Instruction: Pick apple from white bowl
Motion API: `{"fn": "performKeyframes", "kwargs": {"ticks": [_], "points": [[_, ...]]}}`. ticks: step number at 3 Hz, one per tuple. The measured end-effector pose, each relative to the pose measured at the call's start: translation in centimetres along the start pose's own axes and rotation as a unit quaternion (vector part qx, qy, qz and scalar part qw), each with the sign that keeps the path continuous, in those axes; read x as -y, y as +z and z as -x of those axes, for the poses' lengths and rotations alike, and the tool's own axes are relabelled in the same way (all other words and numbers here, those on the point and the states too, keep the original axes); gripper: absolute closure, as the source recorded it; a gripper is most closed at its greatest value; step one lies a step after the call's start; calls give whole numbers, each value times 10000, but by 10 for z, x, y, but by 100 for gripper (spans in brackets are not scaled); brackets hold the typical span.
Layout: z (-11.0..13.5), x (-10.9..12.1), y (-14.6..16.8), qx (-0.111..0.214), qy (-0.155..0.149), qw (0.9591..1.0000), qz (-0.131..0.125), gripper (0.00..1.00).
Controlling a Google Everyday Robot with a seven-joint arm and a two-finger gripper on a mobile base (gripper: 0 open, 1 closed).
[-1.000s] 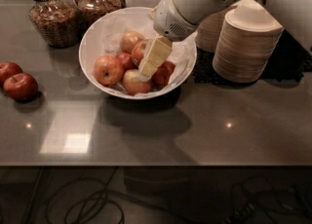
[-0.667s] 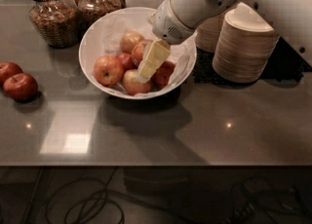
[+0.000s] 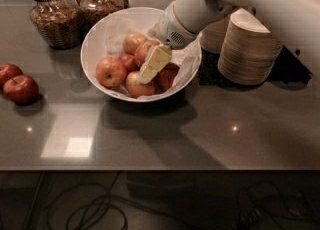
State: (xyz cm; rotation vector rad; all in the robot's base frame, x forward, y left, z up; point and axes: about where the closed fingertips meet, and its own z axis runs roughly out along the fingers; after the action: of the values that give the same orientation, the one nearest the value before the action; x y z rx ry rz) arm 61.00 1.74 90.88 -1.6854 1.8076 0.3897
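Note:
The white bowl (image 3: 95,39) stands at the back middle of the counter, lined with crinkled white paper, and holds several apples. The apple (image 3: 111,71), reddish-orange with yellowish streaks and a stem dimple, lies at the bowl's left front. A paler apple (image 3: 134,40) lies at the back. Darker red ones (image 3: 167,77) lie on the right. My gripper (image 3: 151,65), cream-coloured, reaches down into the bowl from the upper right. Its tip sits among the apples, just right of the reddish-orange one and above a front apple (image 3: 137,87). It hides part of the apples behind it.
Two dark red apples (image 3: 20,88) lie on the counter at the far left. Glass jars (image 3: 50,16) stand behind the bowl on the left. Stacks of beige disposable bowls (image 3: 250,49) stand right of the bowl, under my arm.
The gripper has moved a little lower inside the bowl. The upper arm has shifted slightly. The apples have not moved.

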Motion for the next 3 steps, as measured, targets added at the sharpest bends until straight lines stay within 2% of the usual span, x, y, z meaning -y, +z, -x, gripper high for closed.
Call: {"fn": "performKeyframes", "kwargs": {"ticks": [3], "points": [[-4, 2, 1, 16, 67, 10000, 9, 89]]}}
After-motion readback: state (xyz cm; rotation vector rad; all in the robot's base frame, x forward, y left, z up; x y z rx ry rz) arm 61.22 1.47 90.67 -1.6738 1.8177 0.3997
